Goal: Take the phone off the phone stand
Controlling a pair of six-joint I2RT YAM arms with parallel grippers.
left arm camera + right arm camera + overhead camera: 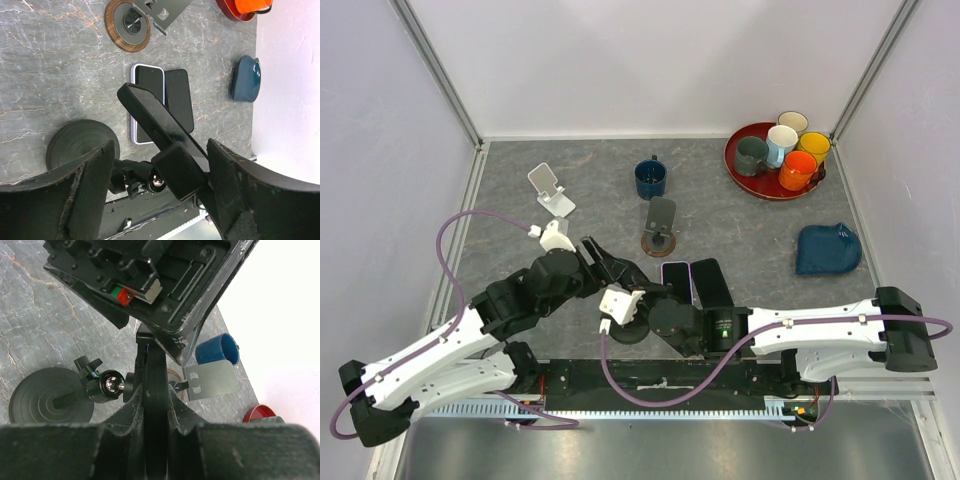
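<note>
A black phone (148,112) sits tilted in the clamp (181,171) of a black phone stand with a round base (79,148) and a ball joint (111,385). My left gripper (160,155) is open, one finger on each side of the clamp, gripping nothing. From the other side, my right gripper (156,401) is shut on the phone's edge (155,375), just above the clamp. In the top view both grippers (615,268) (638,302) meet over the stand's base (625,330), near the table's front middle.
Two more phones (677,280) (708,285) lie flat just right of the stand. Farther back stand a grey stand on a wooden disc (660,226), a white stand (552,190) and a blue mug (651,178). A red tray (732,152) with cups is at the back right, with a blue pouch (828,248) nearer.
</note>
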